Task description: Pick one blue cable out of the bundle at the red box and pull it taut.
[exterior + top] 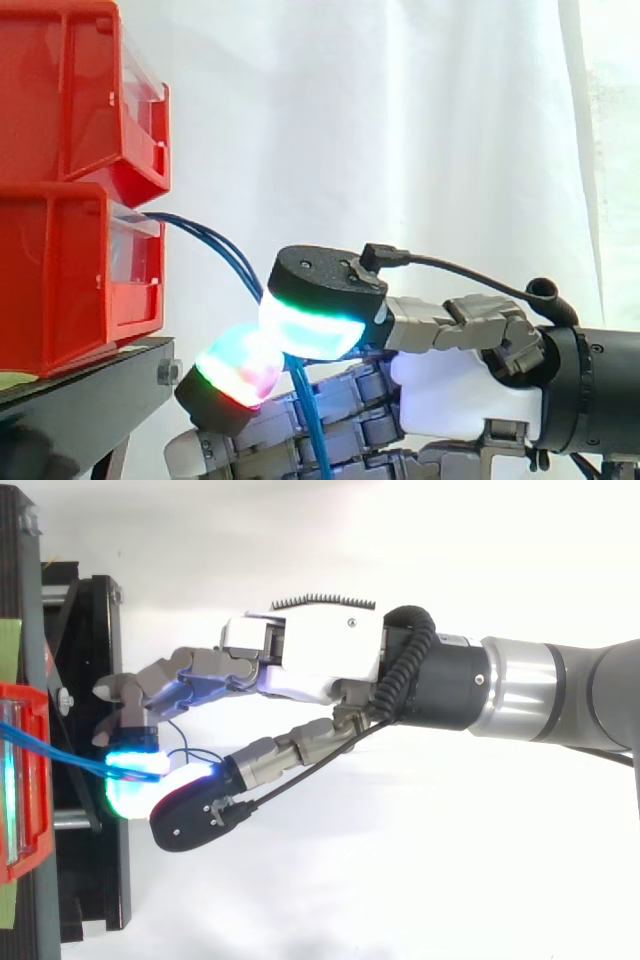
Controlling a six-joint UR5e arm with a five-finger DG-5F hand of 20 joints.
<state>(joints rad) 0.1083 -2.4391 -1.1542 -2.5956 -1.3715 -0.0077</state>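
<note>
Here's the robot hand, reaching in from the right with its arm level, and it's right up at the lower red box. The blue cables come out of that box's front as a tight little bundle and bend down and to the right, curving gently rather than running dead straight. They go right in between two glowing pads: the thumb's pad, green and white, closes from above, and a fingertip pad, red and green, meets it from below. That's a pinch, with the cables clamped between them. How many strands are actually caught I can't tell.

Below the pinch the blue cables hang straight down in front of the curled lower fingers.

From above, the robot hand stretches left over the black stand. The blue cables run from the red box across to the cyan glow of the pads, and a thin loop of blue stands up just beside the pinch.

A second red box is stacked on top of the first, with the white curtain behind it all.
</note>
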